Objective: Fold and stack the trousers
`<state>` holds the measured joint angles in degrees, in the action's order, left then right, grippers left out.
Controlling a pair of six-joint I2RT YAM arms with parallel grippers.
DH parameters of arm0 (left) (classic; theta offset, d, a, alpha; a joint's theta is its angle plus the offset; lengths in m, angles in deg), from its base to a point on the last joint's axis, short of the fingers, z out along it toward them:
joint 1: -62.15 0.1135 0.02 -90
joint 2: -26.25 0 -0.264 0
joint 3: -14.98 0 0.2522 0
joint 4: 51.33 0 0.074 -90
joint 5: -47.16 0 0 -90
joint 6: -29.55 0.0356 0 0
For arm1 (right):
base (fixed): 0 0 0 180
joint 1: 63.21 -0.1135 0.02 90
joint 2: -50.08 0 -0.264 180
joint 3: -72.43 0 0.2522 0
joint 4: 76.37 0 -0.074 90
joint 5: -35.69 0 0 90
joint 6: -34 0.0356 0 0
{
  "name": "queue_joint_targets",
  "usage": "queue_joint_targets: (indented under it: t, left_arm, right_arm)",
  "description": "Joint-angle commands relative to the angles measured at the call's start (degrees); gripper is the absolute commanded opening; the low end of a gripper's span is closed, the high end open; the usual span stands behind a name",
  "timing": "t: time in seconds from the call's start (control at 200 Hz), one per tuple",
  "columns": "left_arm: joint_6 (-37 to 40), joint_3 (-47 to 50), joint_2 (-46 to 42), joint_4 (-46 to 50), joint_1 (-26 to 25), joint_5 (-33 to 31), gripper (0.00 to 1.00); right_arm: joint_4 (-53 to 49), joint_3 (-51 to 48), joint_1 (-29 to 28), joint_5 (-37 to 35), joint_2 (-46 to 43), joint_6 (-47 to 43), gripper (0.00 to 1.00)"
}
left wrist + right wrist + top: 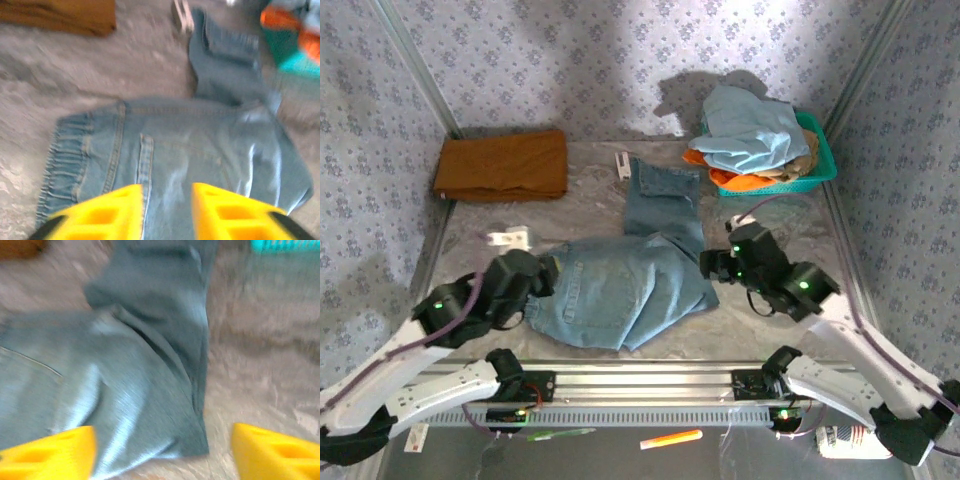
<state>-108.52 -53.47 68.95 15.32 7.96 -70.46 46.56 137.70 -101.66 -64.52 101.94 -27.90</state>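
The trousers, faded light blue jeans, lie partly folded in the middle of the table, one leg stretching toward the back. My left gripper hovers at their left end near the gathered waistband; its yellow fingers stand apart above the denim with nothing between them. My right gripper is at the right edge of the fold. Its jaws are wide open over the folded corner, holding nothing.
A mustard-brown folded cloth lies at the back left. A teal basket at the back right holds a pale blue garment and orange cloth. A small white tag and another lie on the table.
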Motion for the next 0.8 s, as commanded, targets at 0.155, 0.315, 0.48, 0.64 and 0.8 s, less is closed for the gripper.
queue_joint_targets:
  t: [0.155, 0.315, 0.48, 0.64, 0.8]
  left_arm:
    - [-13.83, 19.70, 0.21, -8.59, -4.57, 11.46, 0.81]
    - [-22.26, 24.48, -1.40, -6.43, -8.55, 9.35, 0.99]
    - [-28.87, 31.97, -3.33, -12.05, -10.05, 10.97, 0.99]
    - [-29.82, 33.79, -1.98, -13.60, -10.15, 9.15, 0.99]
    - [-30.48, 35.21, -1.21, -16.07, -10.14, 8.84, 0.89]
  right_arm:
    - [12.07, -15.19, 5.52, 13.08, 6.32, 2.06, 0.86]
    - [15.28, -18.68, 7.29, 14.59, 9.39, 1.10, 0.92]
    - [18.08, -21.10, 9.60, 16.75, 11.52, 0.37, 0.94]
    - [20.69, -22.02, 10.55, 18.85, 12.60, 0.20, 0.89]
    - [23.59, -22.00, 11.12, 20.98, 15.46, 0.03, 0.63]
